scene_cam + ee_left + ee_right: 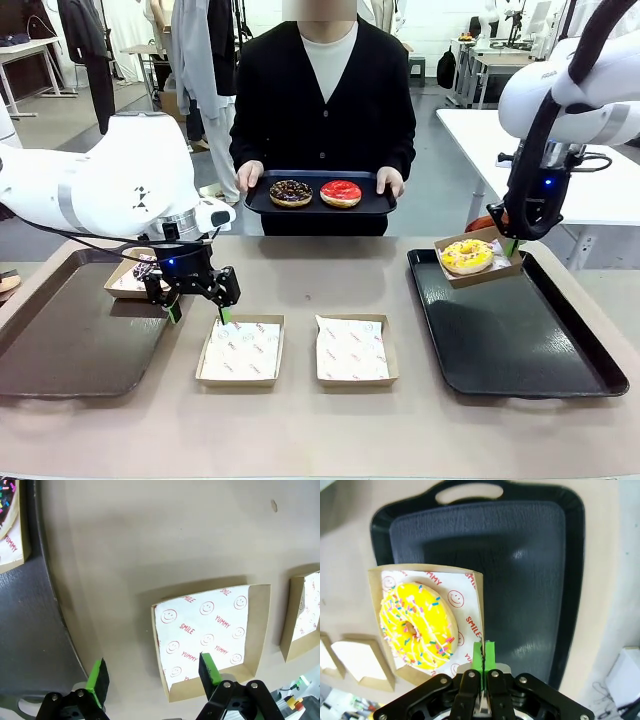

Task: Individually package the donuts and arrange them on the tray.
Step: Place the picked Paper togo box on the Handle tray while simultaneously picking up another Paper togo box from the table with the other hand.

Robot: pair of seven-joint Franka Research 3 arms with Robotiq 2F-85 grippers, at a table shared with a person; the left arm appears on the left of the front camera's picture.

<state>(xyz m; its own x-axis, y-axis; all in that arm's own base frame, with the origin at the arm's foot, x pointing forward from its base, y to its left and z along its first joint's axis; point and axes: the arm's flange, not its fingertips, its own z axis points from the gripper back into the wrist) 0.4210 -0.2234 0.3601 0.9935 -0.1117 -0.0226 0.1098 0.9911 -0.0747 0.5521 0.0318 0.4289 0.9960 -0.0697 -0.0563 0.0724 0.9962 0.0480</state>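
My right gripper is shut on the edge of a paper-lined box that holds the yellow-glazed donut. The box hangs over the far left corner of the black tray. My left gripper is open and holds nothing, low over the left edge of an empty box. A person holds a small black tray with a dark chocolate donut and a red-glazed donut. A sprinkled donut sits boxed on the left tray.
A second empty box lies right of the first, mid-table. The dark left tray has bare room in front of its box. The black right tray is bare under the held box.
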